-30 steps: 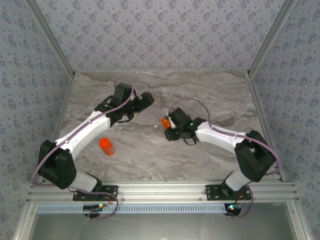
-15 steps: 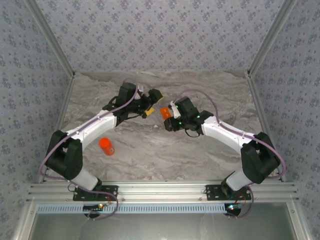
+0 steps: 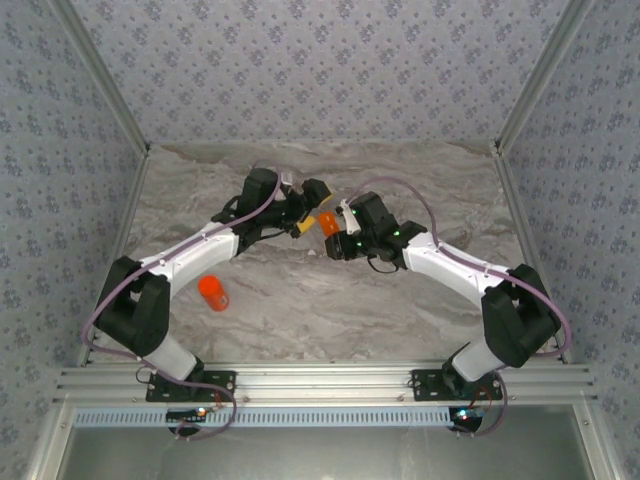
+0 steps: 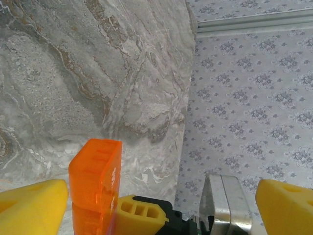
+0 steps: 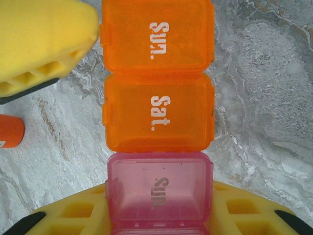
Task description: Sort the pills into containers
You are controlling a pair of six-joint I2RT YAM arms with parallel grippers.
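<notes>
As the box (image 5: 157, 107) looks light, stiff and slick, the right hand (image 3: 336, 229) grips its pink cell (image 5: 159, 188); the left hand (image 3: 308, 211) gapes wide.

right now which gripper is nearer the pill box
Right. The right gripper is shut on the pill box at its pink end. The left gripper is open around the orange end, one finger beside it, not gripping.

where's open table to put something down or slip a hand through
Bare table lies near the front, between the orange bottle and the right arm, and in the far right corner. Crowded: centre back, where the open left gripper and the right gripper meet at the pill box the right one holds.
</notes>
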